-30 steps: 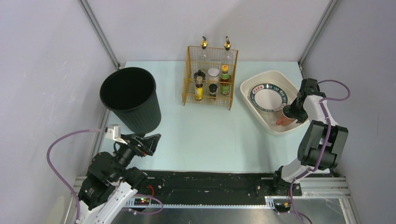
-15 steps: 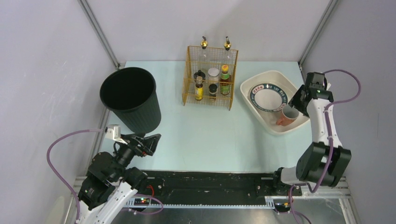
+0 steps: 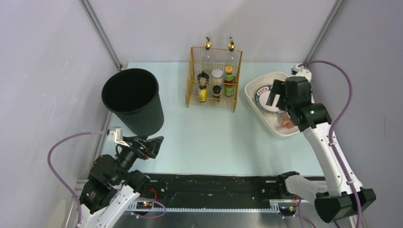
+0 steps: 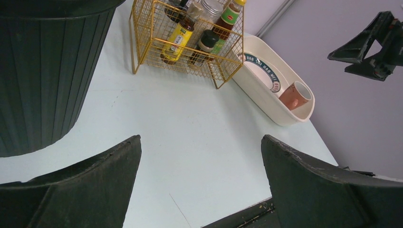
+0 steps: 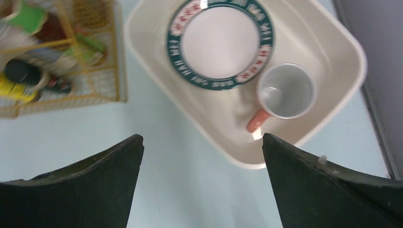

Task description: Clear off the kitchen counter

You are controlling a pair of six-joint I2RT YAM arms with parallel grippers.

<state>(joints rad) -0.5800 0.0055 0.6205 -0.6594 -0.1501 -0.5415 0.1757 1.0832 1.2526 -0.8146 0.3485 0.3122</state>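
My right gripper point(image 5: 201, 137) hangs above the white tub point(image 5: 313, 28) with its two dark fingers spread wide and nothing between them. Directly below, inside the tub, an orange cup point(image 5: 287, 90) stands mouth up against the near wall, touching or nearly touching the green-rimmed plate point(image 5: 221, 40) that lies flat behind it. The mint-green kitchen counter point(image 3: 209, 137) lies under the tub and spreads away to its left and toward me. The gold wire rack point(image 3: 214, 78) of bottles stands just left of the tub. The black bin point(image 3: 130, 97) stands well to the left of the tub. My left gripper point(image 4: 201, 137) is held high in front of that bin, fingers also parted and empty. I judge the dishes to be stowed, so the step in hand is getting the right arm away from the tub. To do that well I would rise straight up before swinging toward me. I would keep the fingers apart so neither catches the cup's lip or the tub's rim, and stay wide of the rack.
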